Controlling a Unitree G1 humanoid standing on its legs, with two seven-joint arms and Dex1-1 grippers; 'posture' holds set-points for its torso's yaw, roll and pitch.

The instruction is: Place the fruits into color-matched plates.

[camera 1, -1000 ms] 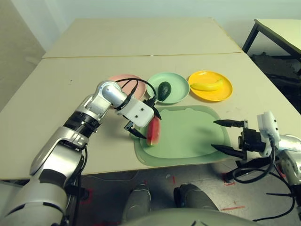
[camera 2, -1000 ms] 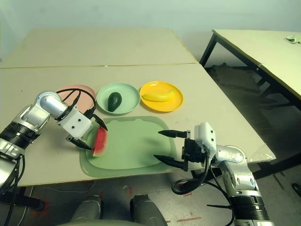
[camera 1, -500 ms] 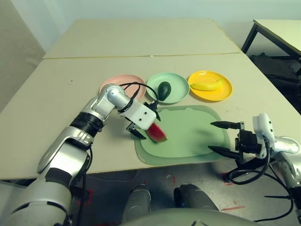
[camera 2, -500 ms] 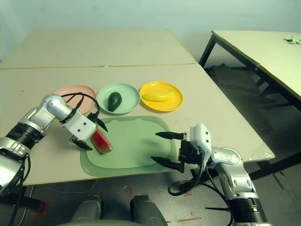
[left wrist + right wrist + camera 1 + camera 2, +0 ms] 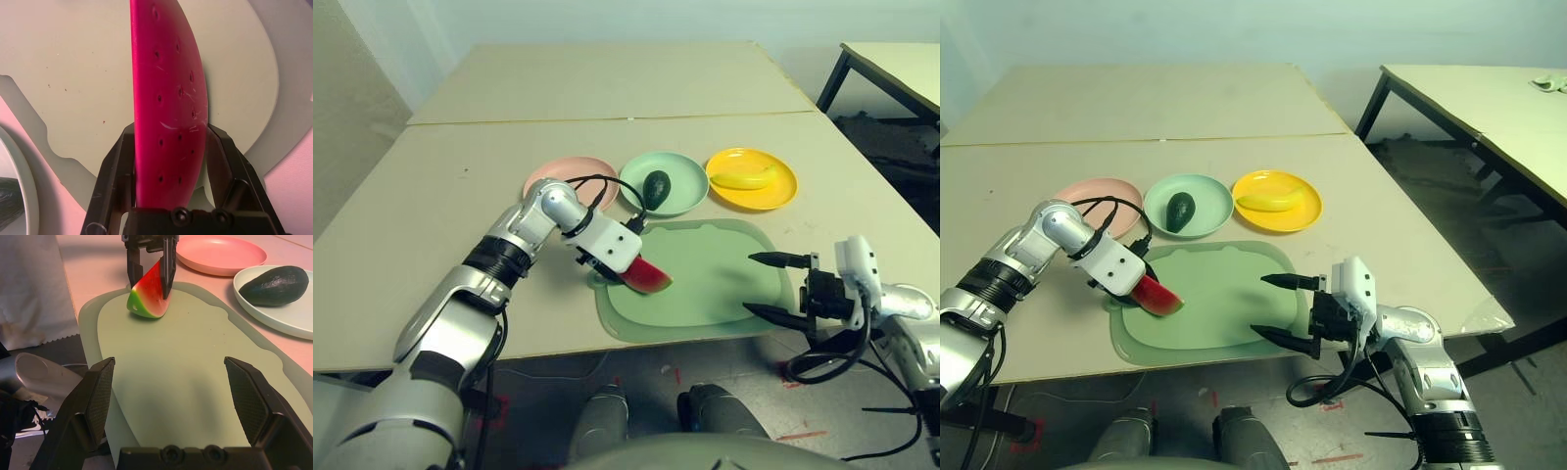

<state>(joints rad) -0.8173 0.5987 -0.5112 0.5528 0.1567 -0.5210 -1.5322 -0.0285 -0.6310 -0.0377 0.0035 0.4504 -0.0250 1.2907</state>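
Observation:
My left gripper (image 5: 628,275) is shut on the red watermelon wedge (image 5: 644,277), holding it just over the left end of the pale green cutting board (image 5: 705,279). In the left wrist view the wedge (image 5: 168,93) sits between the black fingers (image 5: 117,171). The pink plate (image 5: 566,175) lies bare behind my left arm. The dark avocado (image 5: 656,184) rests in the mint green plate (image 5: 685,196). The banana (image 5: 744,178) lies in the yellow plate (image 5: 778,191). My right gripper (image 5: 766,285) stands open at the board's right edge, holding nothing.
A second table (image 5: 891,59) stands at the far right. A seam (image 5: 607,117) runs across the tabletop behind the plates. The table's front edge lies just below the cutting board.
My left gripper has turned the watermelon wedge from lying front-to-back to pointing right, and shifted slightly right over the board. The right gripper drifted a little left.

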